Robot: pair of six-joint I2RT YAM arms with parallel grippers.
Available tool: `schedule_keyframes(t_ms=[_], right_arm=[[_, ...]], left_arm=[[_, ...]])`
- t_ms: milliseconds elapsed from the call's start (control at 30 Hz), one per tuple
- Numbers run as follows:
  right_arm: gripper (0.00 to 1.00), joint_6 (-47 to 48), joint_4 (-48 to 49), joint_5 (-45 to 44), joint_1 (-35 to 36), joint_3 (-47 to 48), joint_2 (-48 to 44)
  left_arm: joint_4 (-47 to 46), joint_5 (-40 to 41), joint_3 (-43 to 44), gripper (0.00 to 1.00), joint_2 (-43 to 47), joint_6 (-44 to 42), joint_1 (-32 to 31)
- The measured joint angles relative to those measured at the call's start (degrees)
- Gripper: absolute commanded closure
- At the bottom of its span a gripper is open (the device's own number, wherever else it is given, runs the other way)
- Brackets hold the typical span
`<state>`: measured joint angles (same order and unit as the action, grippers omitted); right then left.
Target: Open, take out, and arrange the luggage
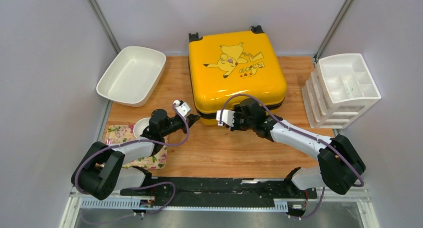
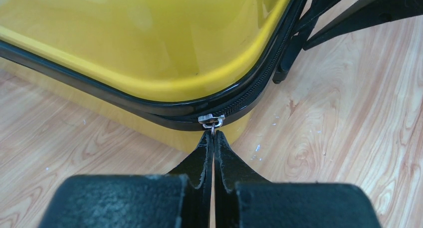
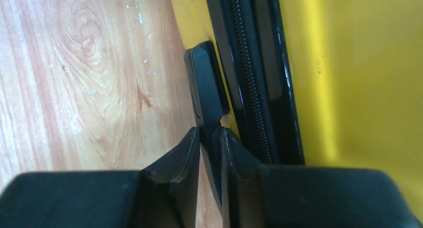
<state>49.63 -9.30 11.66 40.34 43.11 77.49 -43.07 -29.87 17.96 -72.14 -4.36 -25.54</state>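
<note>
The left gripper (image 2: 213,136) sat nearest the lens, its fingers pressed tight together on the thin metal zipper pull (image 2: 211,120) at the near left corner of the suitcase (image 1: 234,68). The right gripper (image 3: 210,134) had narrowed around a black tab (image 3: 203,83) on the near side wall, just below the zipper line, and seemed to pinch it. The suitcase lay flat with its lid down at the far middle of the table (image 1: 224,155), cartoon side up.

The step in hand looked like the opening, with one arm bracing the shell and the other set to run the zipper. The next move probably called for a steady draw along the zipper track around the corner. The thin pull would need to stay between the fingers, and the right arm would need to stop the shell sliding.
</note>
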Motion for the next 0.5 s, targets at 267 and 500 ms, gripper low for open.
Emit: schedule_keyframes(t_ms=[267,500], right_arm=[[1.0,2.3,-3.1,-0.2,0.1,0.8,-0.3],[1.0,4.3,-1.6,0.7,-0.9,-4.1,-5.4]], left_arm=[[2.3,-1.7,1.2,1.0,0.0,-1.3,2.1],[6.4,-8.2,3.9,1.0,-0.7,-5.7,7.2]])
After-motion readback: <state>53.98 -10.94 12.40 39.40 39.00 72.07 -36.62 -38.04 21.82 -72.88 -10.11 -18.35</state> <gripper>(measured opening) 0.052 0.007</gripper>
